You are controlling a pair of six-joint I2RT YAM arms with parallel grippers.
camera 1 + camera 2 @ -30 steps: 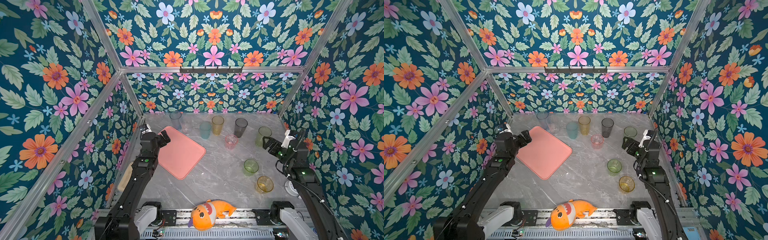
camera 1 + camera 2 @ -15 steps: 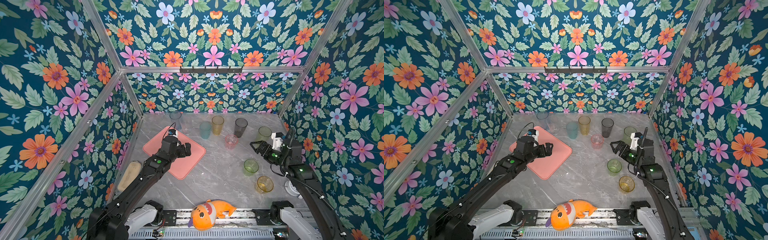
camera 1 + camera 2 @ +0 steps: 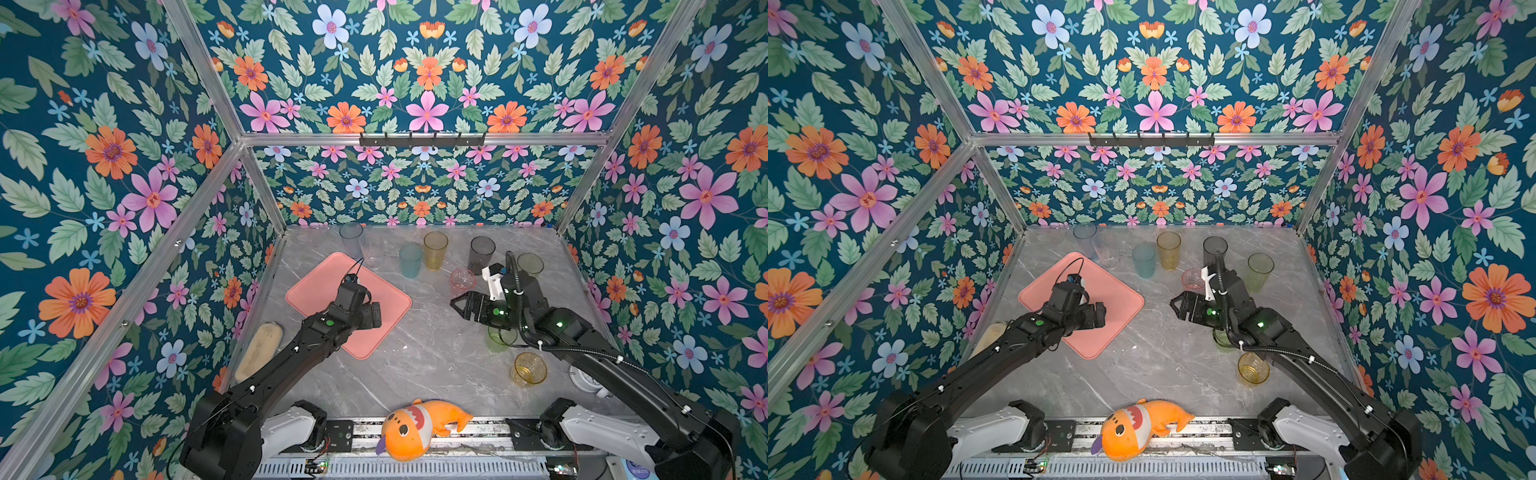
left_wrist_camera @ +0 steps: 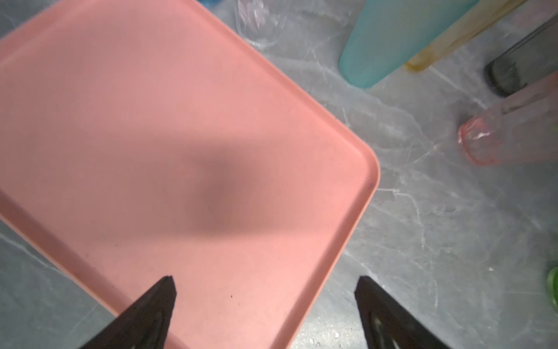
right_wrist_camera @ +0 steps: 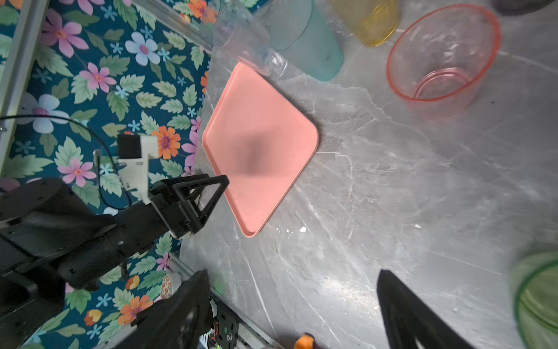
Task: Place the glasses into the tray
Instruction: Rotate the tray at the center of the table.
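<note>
The salmon-pink tray (image 3: 316, 291) (image 3: 1125, 305) lies empty at the table's left. My left gripper (image 3: 376, 315) (image 4: 265, 281) hovers open over its near right edge, holding nothing. The glasses stand off the tray: blue-grey (image 3: 351, 239), clear (image 3: 372, 253), teal (image 3: 410, 259), amber (image 3: 435, 249) and smoke-grey (image 3: 481, 253) along the back, a tall green one (image 3: 530, 266) to the right. The short pink glass (image 3: 462, 279) (image 5: 444, 57) stands just beyond my right gripper (image 3: 459, 305) (image 5: 293, 275), which is open and empty over bare marble. A short green glass (image 3: 498, 336) is half hidden under the right wrist; a short yellow one (image 3: 530, 370) is nearer.
A beige oblong dish (image 3: 259, 349) lies by the left wall. An orange plush toy (image 3: 415, 424) rests on the front rail. A small white round object (image 3: 582, 380) sits by the right wall. Floral walls close in three sides.
My left arm swung from the left wall out over the tray. My right arm moved from the right wall inward, past the short green glass. Both grippers stay open.
</note>
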